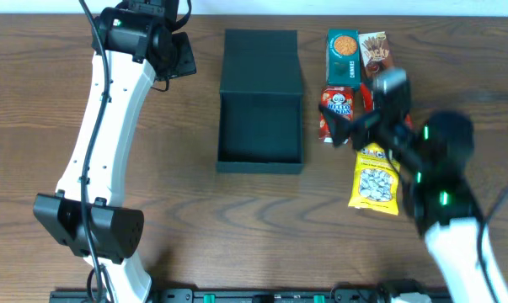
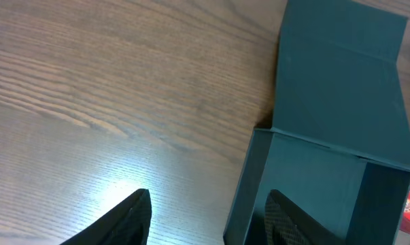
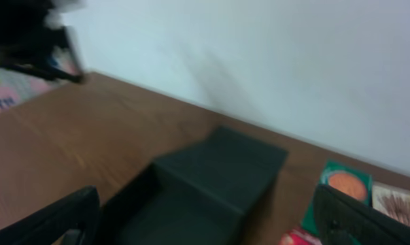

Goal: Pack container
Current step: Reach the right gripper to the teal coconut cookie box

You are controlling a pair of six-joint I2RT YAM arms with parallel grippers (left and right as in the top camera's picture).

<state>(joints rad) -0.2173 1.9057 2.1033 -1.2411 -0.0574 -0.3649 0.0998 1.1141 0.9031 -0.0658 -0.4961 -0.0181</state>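
Note:
The container (image 1: pixel 260 126) is a dark teal-black square box in the middle of the table. It is open and empty, with its flap lid (image 1: pixel 260 61) lying flat behind it. My left gripper (image 1: pixel 176 55) is open and empty, raised to the left of the lid. In the left wrist view (image 2: pixel 208 221) its fingers frame the container's near left wall (image 2: pixel 249 184). My right gripper (image 1: pixel 342 124) is blurred, open and empty, above a red snack pack (image 1: pixel 336 108) to the right of the container. The right wrist view (image 3: pixel 211 228) looks across the container (image 3: pixel 218 170).
More snacks lie to the right of the container: a green pack (image 1: pixel 342 57), a brown Pocky box (image 1: pixel 374 52) and a yellow pack (image 1: pixel 376 181). The green pack (image 3: pixel 340 187) also shows in the right wrist view. A white wall stands behind the table.

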